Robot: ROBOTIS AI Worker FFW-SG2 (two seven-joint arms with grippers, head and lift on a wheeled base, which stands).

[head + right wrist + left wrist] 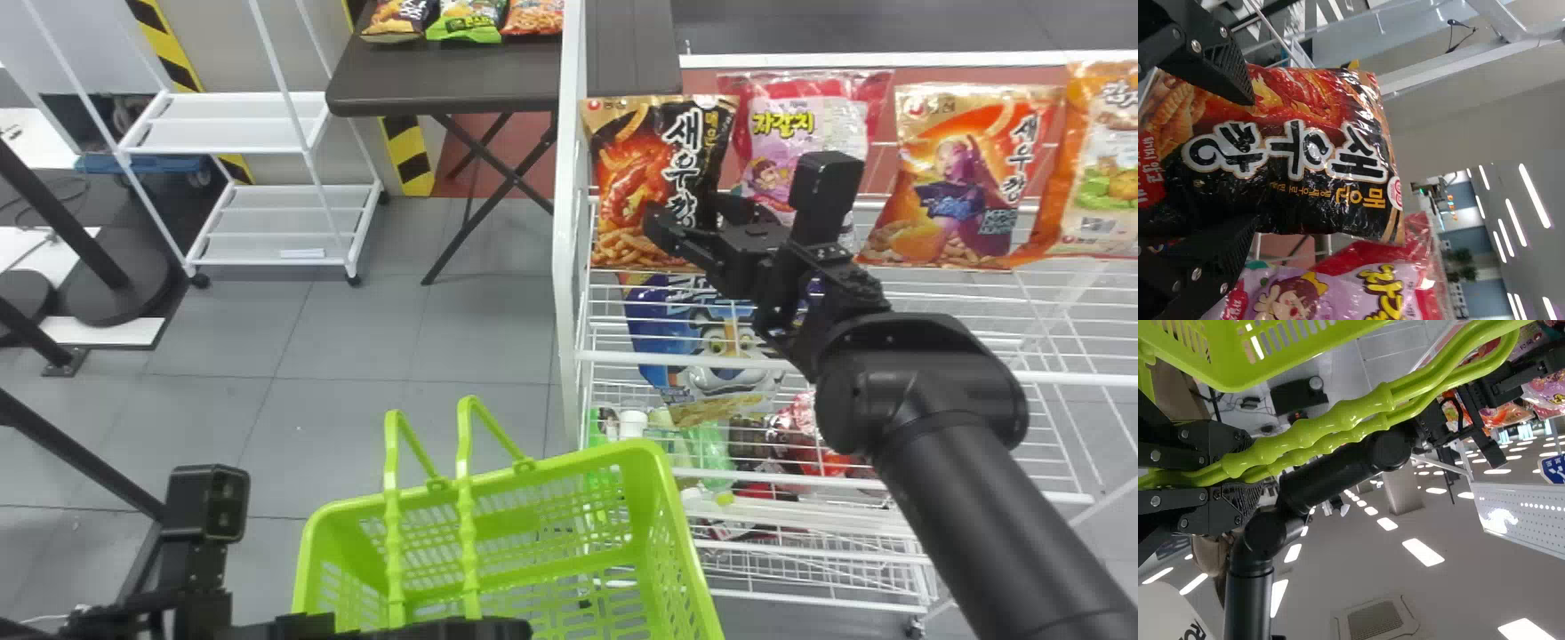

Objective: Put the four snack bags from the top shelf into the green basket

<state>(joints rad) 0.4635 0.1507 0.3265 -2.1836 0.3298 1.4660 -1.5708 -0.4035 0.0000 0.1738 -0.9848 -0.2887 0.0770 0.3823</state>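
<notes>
Upper centre in the head view, a shiny black-red bag (pixel 636 169) is faced by the spread right claw (pixel 686 213); in the left wrist view, handles (pixel 1311 433) are grasped by the left claw (pixel 498 630).

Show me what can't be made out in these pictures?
Green basket: near side cut off by the head view's bottom edge.
Pink bag: lower part behind the right arm, head view.
Rightmost orange bag: cut off by the head view's right edge.
Blue bag: partly behind that arm and shelf wires, head view.
Right gripper: the right wrist view leaves contact with the black bag unclear.
</notes>
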